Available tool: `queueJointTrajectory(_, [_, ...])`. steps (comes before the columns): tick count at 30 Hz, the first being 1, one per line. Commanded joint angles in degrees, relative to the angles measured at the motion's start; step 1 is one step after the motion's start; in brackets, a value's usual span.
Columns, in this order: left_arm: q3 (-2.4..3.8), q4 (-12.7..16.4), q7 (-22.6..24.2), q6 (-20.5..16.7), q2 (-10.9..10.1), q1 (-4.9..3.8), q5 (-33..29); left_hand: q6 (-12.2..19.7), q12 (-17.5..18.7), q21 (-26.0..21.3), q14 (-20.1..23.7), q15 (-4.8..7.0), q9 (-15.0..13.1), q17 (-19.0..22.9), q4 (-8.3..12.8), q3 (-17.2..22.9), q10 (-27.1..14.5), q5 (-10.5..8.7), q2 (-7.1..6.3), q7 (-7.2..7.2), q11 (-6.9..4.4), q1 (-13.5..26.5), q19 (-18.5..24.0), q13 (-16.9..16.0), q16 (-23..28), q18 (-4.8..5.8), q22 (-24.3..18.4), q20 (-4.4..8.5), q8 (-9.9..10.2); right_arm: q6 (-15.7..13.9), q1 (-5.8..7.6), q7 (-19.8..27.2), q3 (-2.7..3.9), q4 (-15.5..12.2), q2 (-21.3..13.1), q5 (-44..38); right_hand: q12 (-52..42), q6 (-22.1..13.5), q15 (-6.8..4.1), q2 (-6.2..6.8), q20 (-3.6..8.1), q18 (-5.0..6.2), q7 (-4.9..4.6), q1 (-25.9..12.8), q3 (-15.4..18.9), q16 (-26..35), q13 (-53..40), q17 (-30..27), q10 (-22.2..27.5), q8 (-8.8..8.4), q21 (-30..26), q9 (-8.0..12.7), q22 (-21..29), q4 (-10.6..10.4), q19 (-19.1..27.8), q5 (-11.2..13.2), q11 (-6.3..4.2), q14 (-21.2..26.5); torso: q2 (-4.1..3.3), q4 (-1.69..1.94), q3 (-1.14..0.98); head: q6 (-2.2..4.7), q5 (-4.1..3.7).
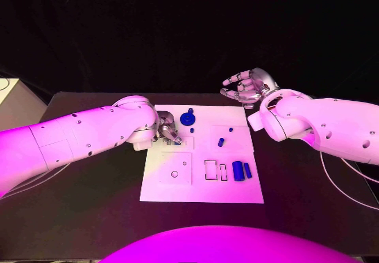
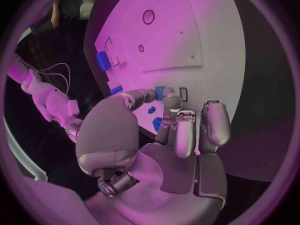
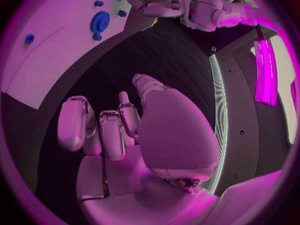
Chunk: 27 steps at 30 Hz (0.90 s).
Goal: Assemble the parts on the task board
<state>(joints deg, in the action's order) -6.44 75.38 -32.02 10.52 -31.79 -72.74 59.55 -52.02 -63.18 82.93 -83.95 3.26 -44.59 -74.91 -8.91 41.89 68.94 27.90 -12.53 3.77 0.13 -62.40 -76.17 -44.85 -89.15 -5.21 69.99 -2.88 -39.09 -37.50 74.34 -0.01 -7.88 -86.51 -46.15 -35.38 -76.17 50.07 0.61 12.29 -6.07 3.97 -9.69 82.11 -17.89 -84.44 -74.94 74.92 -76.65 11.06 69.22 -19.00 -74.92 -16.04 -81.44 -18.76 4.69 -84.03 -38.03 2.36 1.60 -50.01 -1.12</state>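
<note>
Head view: left robot hand (image 1: 167, 131), fingers curled, state unclear, over task board (image 1: 237, 192)'s left edge; right robot hand (image 1: 247, 86) hangs empty, fingers apart, beyond its far edge.

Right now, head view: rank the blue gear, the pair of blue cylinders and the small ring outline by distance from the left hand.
1. Blue gear: just beside the left hand, at the board's far edge.
2. Small ring outline: near-left part of the task board.
3. Pair of blue cylinders: board's right side, farthest.
</note>
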Motion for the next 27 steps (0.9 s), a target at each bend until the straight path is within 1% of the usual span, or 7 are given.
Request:
queueJointTrajectory(1, [-0.13, -0.22, -0.50, 1.50, 0.37, 0.15, -0.10, -0.46, -0.21, 0.13, -5.48, 0.52, 0.07, -13.49, 12.08, 12.40, 1.07, 0.35, 0.46, 0.04, -0.70, -0.14, -0.39, -0.03, -0.30, 0.76, -0.03, 0.15, 0.08, 0.79, -0.04, 0.29, 0.00, -0.04, 0.01, -0.46, 0.17, -0.40, -0.25, 0.10, -0.09, 0.68, -0.15, -0.58, -0.20, 0.10, -2.40, 2.53, 0.36, 0.11, -0.17, -0.05, -0.91, 0.03, 0.38, -0.34, 0.18, -2.53, -0.05, -0.03, -0.01, 0.01, -0.01])
queueJointTrajectory(11, [-0.13, -1.31, -1.30, 3.25, 1.48, 0.09, -0.78, -0.50, -0.17, 0.13, -5.50, 0.53, 0.08, -13.55, 11.80, 12.53, 1.20, 0.33, 0.76, 0.03, -0.71, 0.24, -0.39, 0.01, -0.31, 0.76, -0.05, 0.18, 0.20, 0.89, -0.04, 0.23, 0.00, -0.04, 0.02, -0.47, 0.17, -0.40, -0.25, 0.10, -0.09, 0.68, -0.15, -0.58, -0.20, 0.10, -2.40, 2.53, 0.36, 0.11, -0.17, -0.05, -0.91, 0.03, 0.38, -0.34, 0.18, -2.53, 0.03, 0.03, -0.09, 0.01, -0.15])
queueJointTrajectory(13, [-0.13, -1.60, -1.46, 3.39, 1.69, 0.09, -0.87, -0.51, -0.16, 0.11, -5.50, 0.54, 0.09, -13.53, 11.74, 12.55, 1.22, 0.31, 0.85, 0.02, -0.72, 0.34, -0.37, 0.02, -0.31, 0.76, -0.08, 0.18, 0.24, 0.91, -0.04, 0.22, 0.00, -0.03, 0.03, -0.47, 0.17, -0.40, -0.25, 0.10, -0.09, 0.68, -0.15, -0.58, -0.20, 0.10, -2.40, 2.53, 0.36, 0.11, -0.17, -0.05, -0.91, 0.03, 0.38, -0.34, 0.18, -2.53, 0.03, 0.04, -0.06, 0.01, -0.18])
queueJointTrajectory(18, [-0.14, -2.23, -1.73, 3.59, 2.07, 0.05, -0.99, -0.57, -0.29, 0.11, -5.51, 0.57, 0.08, -13.57, 11.45, 12.81, 1.50, 0.12, 1.57, -0.06, -0.76, 1.17, -0.42, -0.23, -0.32, 0.78, -0.01, 0.22, 0.44, 0.96, -0.04, 0.21, -0.01, 0.00, 0.05, -0.47, 0.14, -0.49, -0.26, 0.12, -0.09, 0.69, -0.15, -0.69, -0.34, 0.14, -2.38, 2.48, 0.35, 0.20, -0.25, -0.08, -0.86, 0.06, 0.38, -0.37, 0.18, -2.52, 0.04, -0.01, -0.07, 0.01, -0.18])
queueJointTrajectory(22, [-0.14, -2.62, -1.92, 3.60, 2.40, 0.02, -1.08, -0.68, -0.43, 0.06, -5.55, 0.63, -0.03, -13.68, 11.08, 12.99, 1.79, -0.47, 2.64, -0.19, -0.86, 2.56, -0.45, -0.44, -0.35, 0.79, 0.02, 0.26, 0.61, 0.98, -0.04, 0.20, -0.01, -0.03, 0.02, -0.47, 0.14, -0.49, -0.26, 0.12, -0.09, 0.69, -0.15, -0.69, -0.34, 0.14, -2.38, 2.48, 0.35, 0.20, -0.25, -0.08, -0.86, 0.06, 0.38, -0.37, 0.18, -2.52, 0.00, -0.02, -0.09, 0.01, -0.21])
queueJointTrajectory(26, [-0.14, -2.80, -2.00, 3.50, 2.63, 0.01, -1.11, -0.67, -0.38, -0.05, -5.53, 0.65, -0.17, -13.61, 10.62, 12.91, 1.86, -1.51, 3.88, -0.28, -0.91, 3.92, -0.40, -0.34, -0.32, 0.78, -0.07, 0.29, 0.77, 1.02, -0.04, 0.19, -0.01, -0.07, 0.01, -0.47, 0.19, -0.51, -0.26, 0.12, -0.09, 0.71, -0.15, -0.70, -0.37, 0.17, -2.32, 2.42, 0.41, 0.21, -0.35, -0.09, -0.80, 0.07, 0.41, -0.41, 0.18, -2.51, 0.01, 0.00, -0.04, 0.01, -0.25])
queueJointTrajectory(27, [-0.14, -2.85, -2.02, 3.47, 2.70, 0.00, -1.11, -0.67, -0.37, -0.06, -5.53, 0.65, -0.17, -13.61, 10.62, 12.91, 1.86, -1.52, 3.90, -0.29, -0.91, 3.93, -0.40, -0.33, -0.32, 0.78, -0.08, 0.29, 0.77, 1.04, -0.04, 0.19, -0.01, -0.09, 0.00, -0.47, 0.19, -0.51, -0.26, 0.12, -0.09, 0.71, -0.15, -0.70, -0.37, 0.17, -2.32, 2.42, 0.41, 0.21, -0.35, -0.09, -0.80, 0.07, 0.41, -0.41, 0.18, -2.51, 0.01, 0.01, -0.03, 0.01, -0.25])
